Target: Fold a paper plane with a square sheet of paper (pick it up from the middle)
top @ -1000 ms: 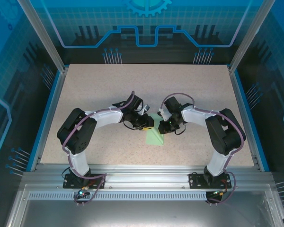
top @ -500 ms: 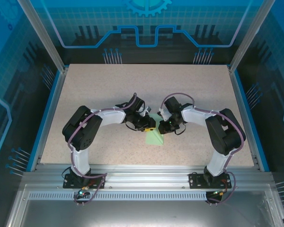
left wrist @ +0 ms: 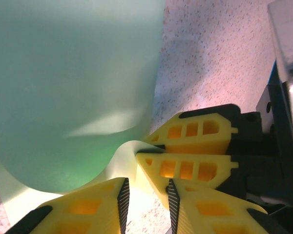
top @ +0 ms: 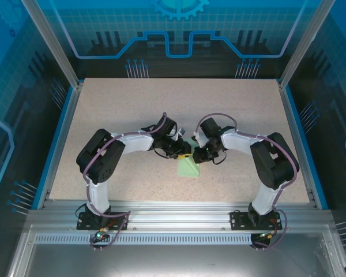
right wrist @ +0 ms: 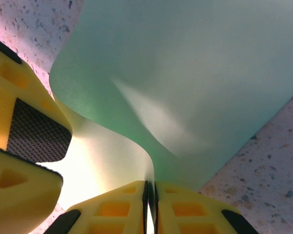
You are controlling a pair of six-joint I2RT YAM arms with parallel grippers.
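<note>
The left arm (top: 112, 147) has edged toward the middle of the table (top: 161, 104), where the curled paper (top: 188, 168) lies, long axis toward the near edge. The right gripper (right wrist: 149, 187) pinches it; the left gripper (left wrist: 146, 195) gapes slightly. Speckled top, blue walls (top: 179, 34).

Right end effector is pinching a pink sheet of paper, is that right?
Not quite: the sheet is pale green, not pink. The right wrist view shows the right end effector pinching it.

On my screens: the square sheet of paper (top: 188, 168) pale mint-green, left hand (left wrist: 146, 195) and right hand (right wrist: 150, 195) yellow with black cross-hatched pads (right wrist: 36, 124), counter (top: 132, 109) beige, dark-speckled.
</note>
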